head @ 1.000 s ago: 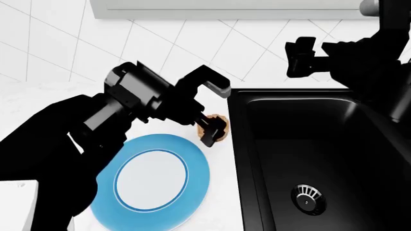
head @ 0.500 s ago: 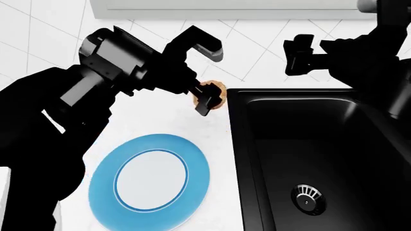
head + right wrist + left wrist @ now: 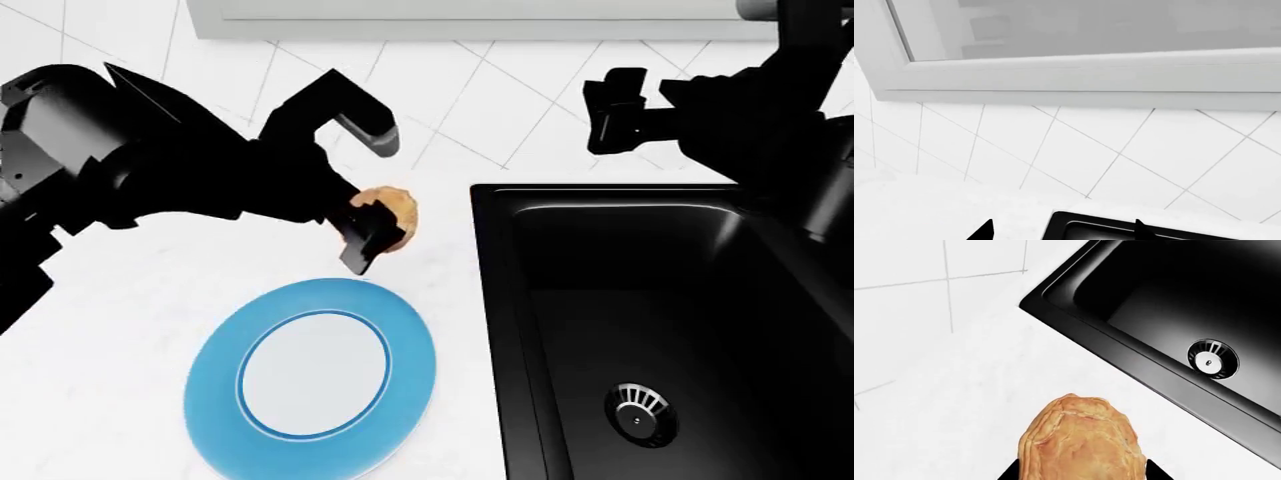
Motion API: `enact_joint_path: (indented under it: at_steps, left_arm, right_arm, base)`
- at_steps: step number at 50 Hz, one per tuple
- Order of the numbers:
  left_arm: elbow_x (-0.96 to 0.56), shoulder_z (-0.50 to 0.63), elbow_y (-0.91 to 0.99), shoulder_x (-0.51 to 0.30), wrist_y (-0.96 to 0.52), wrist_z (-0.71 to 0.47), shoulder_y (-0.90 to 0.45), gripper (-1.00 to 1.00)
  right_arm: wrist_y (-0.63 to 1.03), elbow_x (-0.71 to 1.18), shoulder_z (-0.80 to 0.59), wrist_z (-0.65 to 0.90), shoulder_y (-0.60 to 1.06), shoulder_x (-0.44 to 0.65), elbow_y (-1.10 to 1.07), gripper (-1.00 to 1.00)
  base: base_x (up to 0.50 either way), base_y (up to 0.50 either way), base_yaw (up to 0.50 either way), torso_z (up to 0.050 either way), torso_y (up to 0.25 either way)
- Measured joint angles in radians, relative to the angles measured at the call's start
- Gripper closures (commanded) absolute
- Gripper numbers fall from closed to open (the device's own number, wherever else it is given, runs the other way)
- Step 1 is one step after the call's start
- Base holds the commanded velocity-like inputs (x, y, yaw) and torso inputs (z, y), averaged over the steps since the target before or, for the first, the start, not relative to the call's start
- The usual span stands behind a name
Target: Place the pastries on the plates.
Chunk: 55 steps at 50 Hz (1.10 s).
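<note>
My left gripper point(image 3: 374, 228) is shut on a golden-brown layered, flaky pastry point(image 3: 390, 216) and holds it in the air above the white counter, just beyond the far rim of the light blue-rimmed plate point(image 3: 310, 373) with a white centre. In the left wrist view the pastry point(image 3: 1082, 442) fills the space between my fingertips. My right gripper point(image 3: 603, 113) is open and empty, raised above the sink's far edge, with its fingertips point(image 3: 986, 231) wide apart. The round cookie-like pastry and the solid blue plate are out of view.
A black sink point(image 3: 667, 330) with a metal drain point(image 3: 638, 412) takes up the right side; its rim lies close to the plate. It also shows in the left wrist view point(image 3: 1167, 305). A white tiled wall point(image 3: 467, 90) and a window frame point(image 3: 1074, 75) stand behind.
My left gripper has lifted the flaky pastry off the counter by the sink's corner and carried it up and to the left. The right arm has barely moved.
</note>
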Motion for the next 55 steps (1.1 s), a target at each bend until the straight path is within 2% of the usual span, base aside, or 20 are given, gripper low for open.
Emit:
enact_joint_path:
  at_steps: [16, 22, 33, 55]
  left_arm:
    - [-0.108, -0.014, 0.277, -0.193, -0.091, -0.138, 0.033, 1.00]
    - [-0.144, -0.014, 0.341, -0.240, -0.119, -0.177, 0.047, 1.00]
    - [-0.173, -0.010, 0.401, -0.281, -0.142, -0.216, 0.069, 1.00]
    - [-0.189, -0.009, 0.445, -0.300, -0.156, -0.217, 0.076, 1.00]
  right_arm:
    - [-0.002, 0.001, -0.009, 0.003, 0.005, -0.007, -0.001, -1.00]
    - [-0.002, -0.002, -0.017, -0.001, 0.010, -0.013, 0.003, -1.00]
    - [-0.010, -0.006, -0.026, -0.009, 0.010, -0.020, 0.010, -1.00]
    - [-0.019, -0.004, -0.032, -0.014, 0.009, -0.027, 0.020, -1.00]
  base:
    - [0.00, 0.00, 0.00, 0.000, 0.000]
    - [0.00, 0.00, 0.00, 0.000, 0.000]
    - [0.00, 0.00, 0.00, 0.000, 0.000]
    - [0.00, 0.00, 0.00, 0.000, 0.000]
